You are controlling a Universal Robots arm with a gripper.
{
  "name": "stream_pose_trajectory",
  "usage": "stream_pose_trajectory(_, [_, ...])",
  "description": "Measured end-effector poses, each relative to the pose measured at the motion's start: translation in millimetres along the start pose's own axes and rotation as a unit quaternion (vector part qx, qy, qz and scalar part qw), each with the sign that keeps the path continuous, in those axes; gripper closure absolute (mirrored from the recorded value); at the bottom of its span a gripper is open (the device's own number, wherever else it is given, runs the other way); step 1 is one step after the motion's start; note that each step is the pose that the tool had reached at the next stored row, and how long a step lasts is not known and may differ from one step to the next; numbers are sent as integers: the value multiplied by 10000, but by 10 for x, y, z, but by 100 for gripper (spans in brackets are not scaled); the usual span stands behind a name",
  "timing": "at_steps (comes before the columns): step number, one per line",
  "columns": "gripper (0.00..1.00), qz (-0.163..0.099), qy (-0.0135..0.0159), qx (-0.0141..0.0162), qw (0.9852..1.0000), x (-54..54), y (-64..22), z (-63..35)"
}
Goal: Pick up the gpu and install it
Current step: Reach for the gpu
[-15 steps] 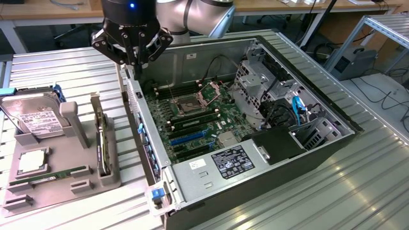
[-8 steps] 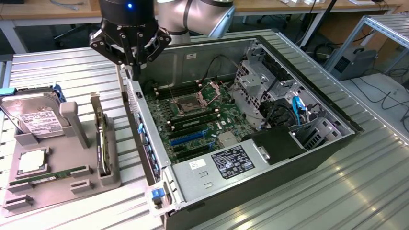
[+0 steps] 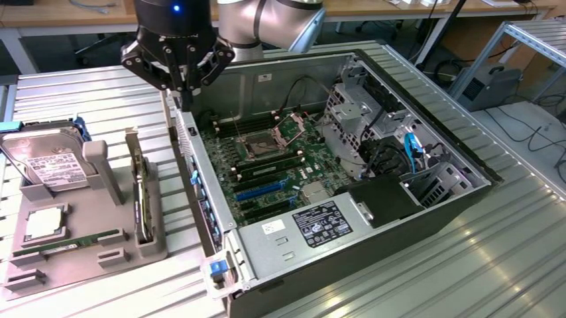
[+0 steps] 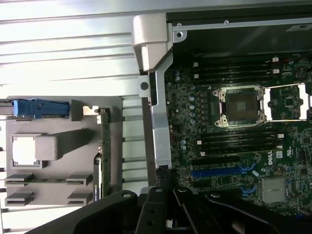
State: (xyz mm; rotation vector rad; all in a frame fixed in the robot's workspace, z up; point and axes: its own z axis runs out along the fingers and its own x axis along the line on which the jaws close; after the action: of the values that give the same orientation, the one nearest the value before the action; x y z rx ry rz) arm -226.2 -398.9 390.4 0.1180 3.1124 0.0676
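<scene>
— First entry, at the exterior view's left?
— We logged a grey holder [image 3: 106,257] on the ribbed metal worktop [image 3: 79,99]. It carried a hard drive [image 3: 49,165] with a white label, leaning in the far cradle. Nearer sat a square silver processor [image 3: 42,223], and in front of that lay a slim green memory stick [image 3: 71,241].

— And the gpu?
— We entered the gpu [image 3: 138,192] as standing on edge in the slot along the holder's right side, just beside the open computer case [image 3: 442,212].

— The pincer?
— We recorded the pincer [image 3: 185,93] as empty, with its fingers pressed together. It pointed down over the far end of the case's rear wall, beyond the gpu and apart from it. We could not tell whether the tips met the wall.

— Inside the case, continuing right?
— We listed a green motherboard [image 3: 301,156] with an open processor socket [image 3: 262,140], black memory slots [image 3: 265,165] and a blue expansion slot [image 3: 261,189]. At the near end lay a labelled power supply [image 3: 309,228]. Further right we noted a metal drive cage [image 3: 354,109] and then blue cables [image 3: 409,149].
</scene>
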Motion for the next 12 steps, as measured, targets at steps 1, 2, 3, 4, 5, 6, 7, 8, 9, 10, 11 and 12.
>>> stream_pose_trajectory(1, [89,0,0,0,10000,4,0,0])
stream_pose_trajectory(2, [89,0,0,0,10000,7,-1,1])
stream_pose_trajectory(3, [89,0,0,0,10000,11,-1,0])
stream_pose_trajectory(4, [89,0,0,0,10000,15,-1,0])
stream_pose_trajectory(5, [89,0,0,0,10000,18,-1,0])
stream_pose_trajectory(6, [89,0,0,0,10000,21,-2,0])
stream_pose_trajectory(7, [89,0,0,0,10000,24,-2,1])
stream_pose_trajectory(8, [89,0,0,0,10000,28,-2,1])
stream_pose_trajectory(9, [89,0,0,0,10000,33,-2,1])
stream_pose_trajectory(10, [89,0,0,0,10000,38,-3,1])
stream_pose_trajectory(11, [89,0,0,0,10000,43,-3,1])
stream_pose_trajectory(12, [89,0,0,0,10000,47,-4,1])
